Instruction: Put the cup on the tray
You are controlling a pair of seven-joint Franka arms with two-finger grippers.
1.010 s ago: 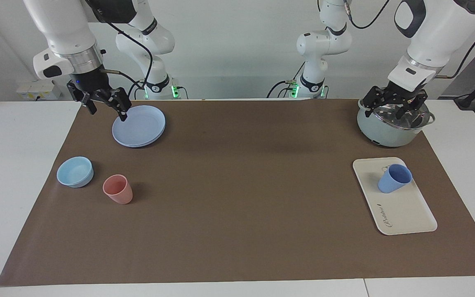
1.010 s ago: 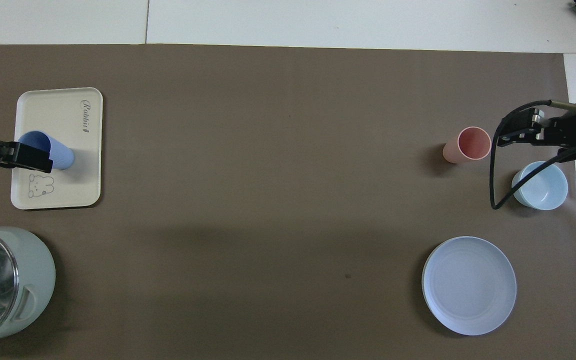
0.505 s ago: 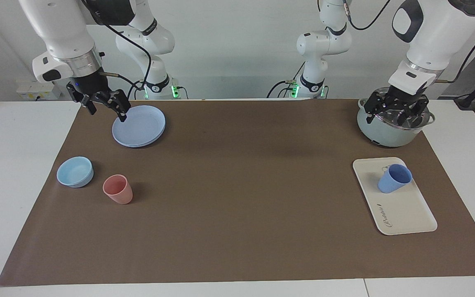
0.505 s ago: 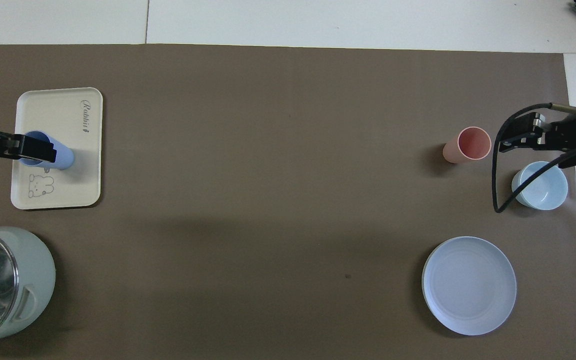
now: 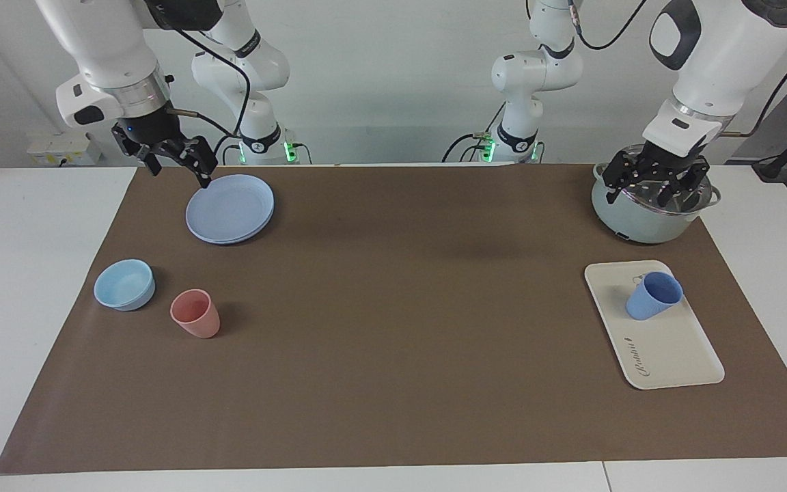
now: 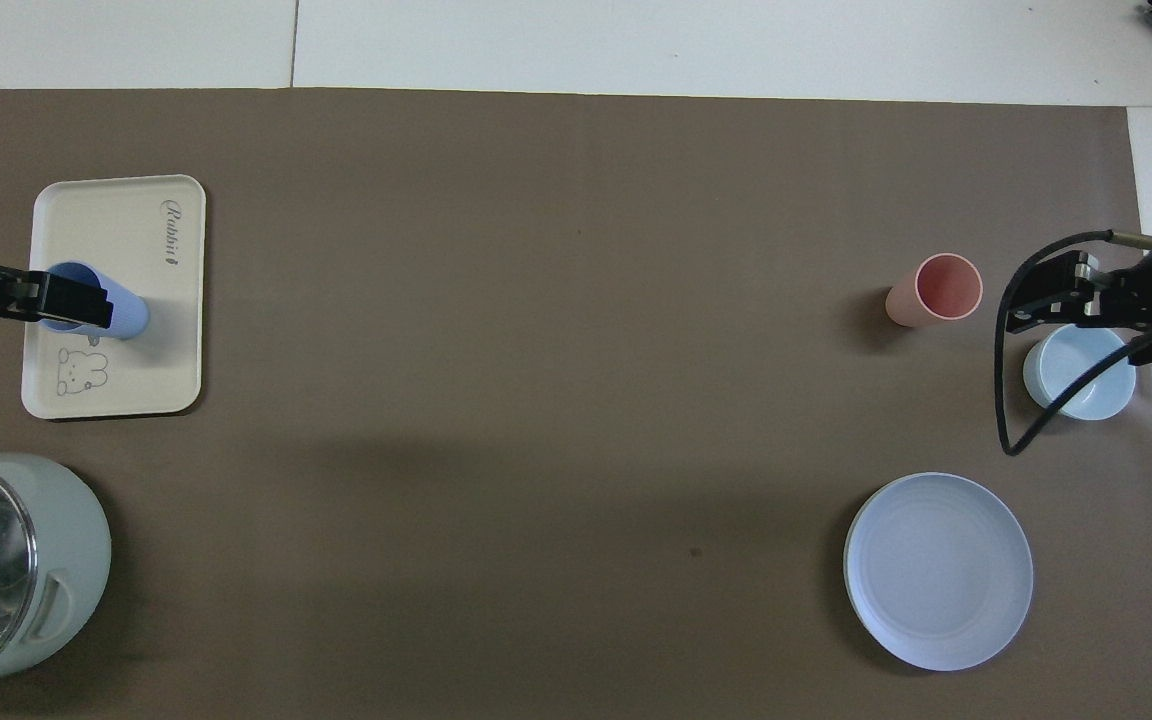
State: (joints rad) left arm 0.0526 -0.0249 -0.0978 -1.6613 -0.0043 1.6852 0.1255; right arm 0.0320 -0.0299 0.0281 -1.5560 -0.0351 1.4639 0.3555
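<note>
The periwinkle-blue cup stands upright on the cream-white tray, at the tray's end nearer the robots, close to the bear drawing. My left gripper is open and empty, raised well clear of the cup. In the overhead view my left gripper partly covers the cup on the tray. My right gripper is open and empty, raised near the blue plates; in the overhead view my right gripper hangs over the bowl's edge.
A pale green pot with a glass lid stands nearer the robots than the tray. A pink cup and a light-blue bowl sit at the right arm's end of the brown mat.
My right gripper has drawn back a little toward the robots. My left gripper has barely shifted. The cup and tray have not moved.
</note>
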